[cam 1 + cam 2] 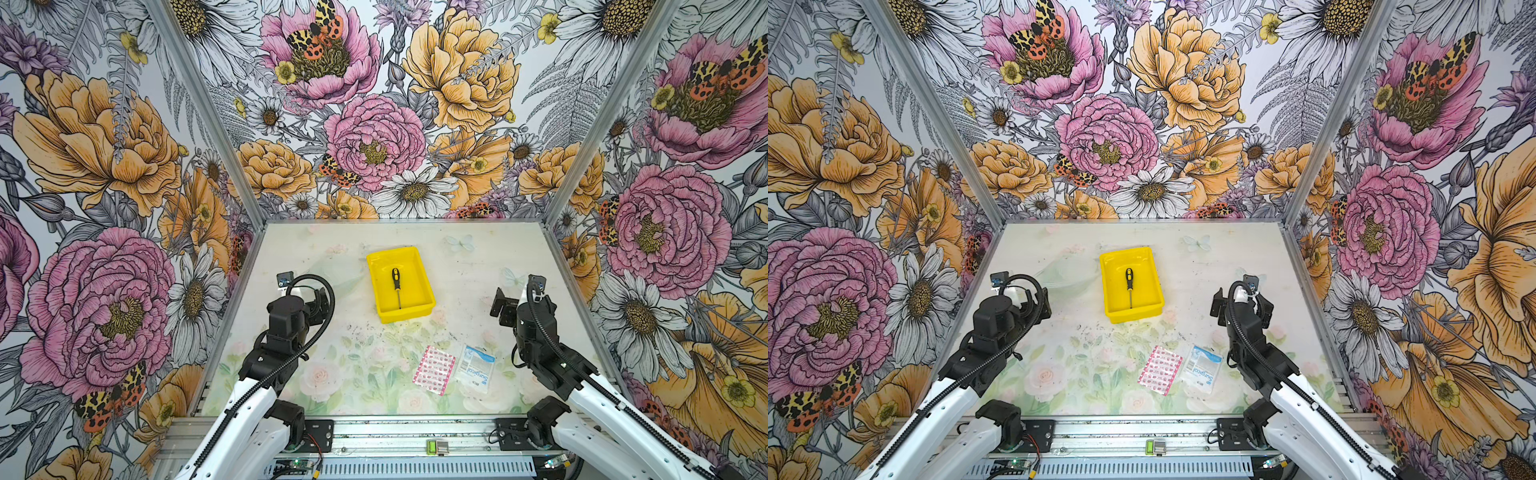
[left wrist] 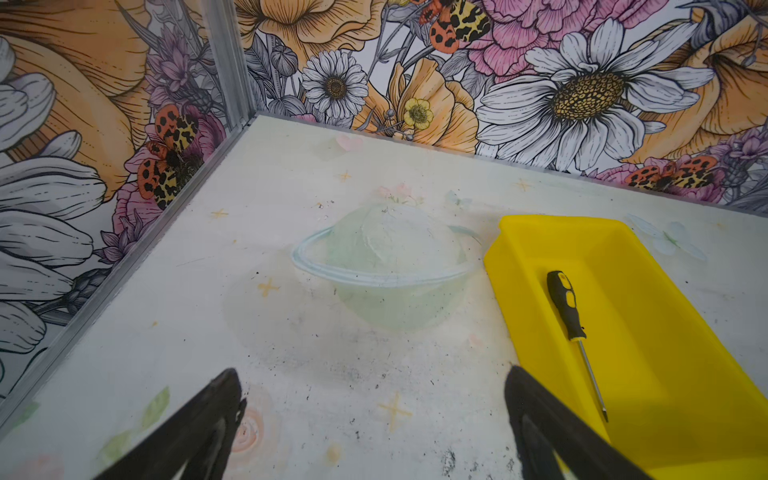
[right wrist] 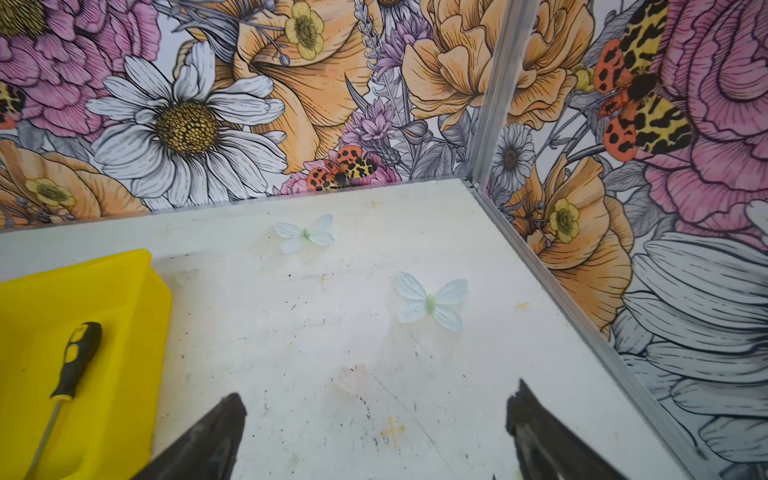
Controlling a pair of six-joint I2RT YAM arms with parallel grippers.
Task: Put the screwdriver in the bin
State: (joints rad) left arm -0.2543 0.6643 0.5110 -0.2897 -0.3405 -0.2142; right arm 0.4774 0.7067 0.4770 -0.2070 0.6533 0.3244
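Top views both show the bin (image 1: 415, 270), bright yellow, resting on the table (image 1: 353, 245) toward its far edge, about midway between the left and right edges and turned slightly askew. The screwdriver (image 1: 397, 289) lies flat on the bin's floor along its length, with the black-and-yellow handle toward the far edge and the thin shaft pointing toward the near edge. The left tool (image 1: 320, 301) hangs over the table left of the bin and the right tool (image 1: 503, 307) hangs right of it, both apart from the bin. Toward the near edge, right of the middle, a pink-dotted packet (image 1: 434, 369) and a white packet with blue print (image 1: 475, 368) lie just beside each other. Left wrist view shows the left tool's two dark fingers (image 2: 224, 399) spread wide with nothing between them, above scuffed table bearing a faded ringed-planet print (image 2: 386, 266). The bin (image 2: 665, 332) lies just beside one finger, and the screwdriver (image 2: 571, 316) rests inside it, touched by neither finger. Right wrist view shows the right tool's fingers (image 3: 220, 419) likewise parted and empty over bare table with pale butterfly prints (image 3: 430, 301). A corner of the bin (image 3: 124, 291) shows off to one side, with the screwdriver (image 3: 70, 365) lying on its floor.
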